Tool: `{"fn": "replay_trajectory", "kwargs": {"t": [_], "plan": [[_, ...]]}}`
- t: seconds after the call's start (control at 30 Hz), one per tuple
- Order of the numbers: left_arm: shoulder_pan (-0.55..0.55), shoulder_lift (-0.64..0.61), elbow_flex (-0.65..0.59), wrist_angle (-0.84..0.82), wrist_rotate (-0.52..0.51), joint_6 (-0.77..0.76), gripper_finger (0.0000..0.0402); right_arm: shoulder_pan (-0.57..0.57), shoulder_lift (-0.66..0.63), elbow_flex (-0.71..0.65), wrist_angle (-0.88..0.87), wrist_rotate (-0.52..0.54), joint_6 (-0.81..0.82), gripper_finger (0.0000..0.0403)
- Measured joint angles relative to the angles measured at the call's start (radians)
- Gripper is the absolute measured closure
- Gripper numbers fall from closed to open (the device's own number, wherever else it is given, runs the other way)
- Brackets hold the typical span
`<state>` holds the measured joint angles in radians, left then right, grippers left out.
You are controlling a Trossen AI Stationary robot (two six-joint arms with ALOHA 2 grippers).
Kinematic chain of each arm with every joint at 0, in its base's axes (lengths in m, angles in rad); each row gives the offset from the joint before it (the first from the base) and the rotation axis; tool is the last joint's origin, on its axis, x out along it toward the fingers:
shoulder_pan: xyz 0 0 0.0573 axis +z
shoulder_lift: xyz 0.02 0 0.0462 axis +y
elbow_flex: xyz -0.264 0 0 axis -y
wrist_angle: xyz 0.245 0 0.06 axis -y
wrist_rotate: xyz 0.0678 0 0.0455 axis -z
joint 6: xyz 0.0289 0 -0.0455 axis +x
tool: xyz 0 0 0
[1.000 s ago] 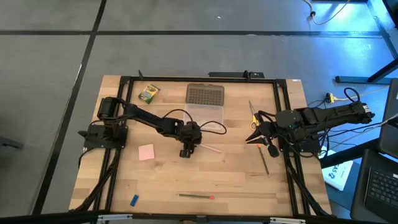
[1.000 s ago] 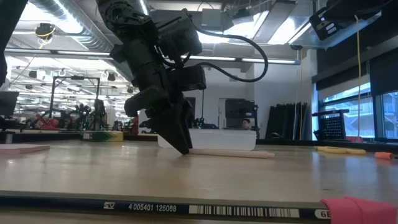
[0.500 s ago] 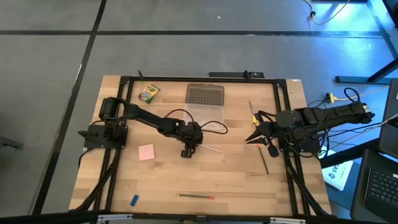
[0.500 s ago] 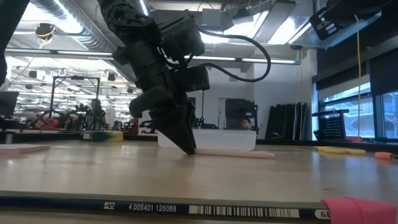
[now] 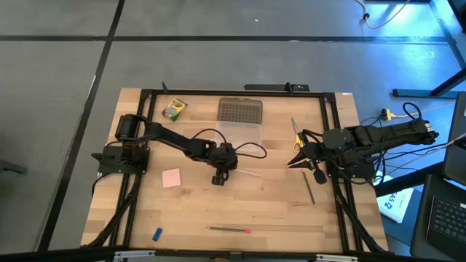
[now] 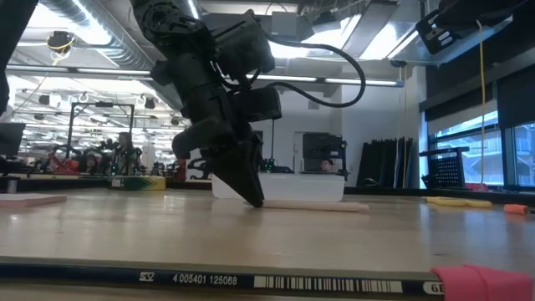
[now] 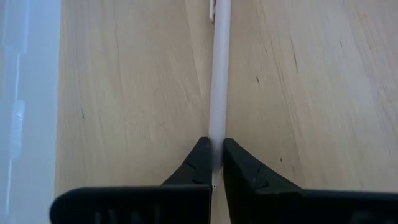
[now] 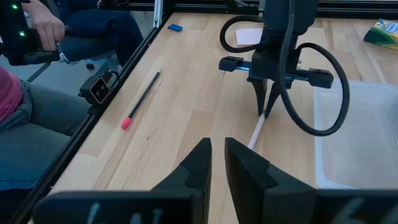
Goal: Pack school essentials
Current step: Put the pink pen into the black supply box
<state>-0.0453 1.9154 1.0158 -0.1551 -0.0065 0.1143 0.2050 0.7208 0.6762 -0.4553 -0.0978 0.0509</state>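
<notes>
- White pencil [image 7: 219,81] pinched at one end — the left gripper [image 7: 213,163] has its fingers clamped tight on it, tips down on the wood near the middle of the table.
- That is the change: a second ago those fingers stood apart around the pencil, now they have closed onto it. My read is the grasp is made and a lift toward the clear case [image 5: 240,134] comes next.
- The case sits just behind the left gripper, toward the far edge, with its grey studded lid [image 5: 239,110] lying beyond it.
- Right gripper [image 8: 214,163] waits near the right edge, fingers a narrow gap apart, holding nothing.
- Beside it, the yellow-handled scissors [image 5: 297,137] and a dark pencil [image 5: 309,187] lie untouched.
- Other items are well spread: crayon box [image 5: 173,109] at the far left corner, pink notepad [image 5: 171,178] left of centre, blue eraser [image 5: 156,233] at the near left corner, and a pink-tipped pencil [image 5: 228,229] along the near edge.
- The table [image 5: 277,204] is pale wood planks inside a black frame.
- Beyond it is an open workshop with ceiling lights; a seated person's hand [image 8: 47,26] shows just off the table's edge.
</notes>
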Motion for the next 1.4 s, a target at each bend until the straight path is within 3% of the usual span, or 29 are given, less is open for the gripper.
{"fn": "replay_trajectory", "kwargs": {"t": [0.9,1.1,1.4], "plan": [[-0.021,-0.212,-0.005,-0.051,-0.090,-0.007,0.0398,0.000,0.000,0.000,0.000,0.000,0.001,0.0353],[0.032,-0.286,-0.004,-0.090,-0.125,0.029,0.0394,0.000,0.000,0.000,0.001,0.000,0.001,0.0353],[0.182,-0.301,-0.002,-0.086,-0.142,0.229,0.0394,0.000,0.000,0.000,0.001,0.000,0.000,0.0353]]}}
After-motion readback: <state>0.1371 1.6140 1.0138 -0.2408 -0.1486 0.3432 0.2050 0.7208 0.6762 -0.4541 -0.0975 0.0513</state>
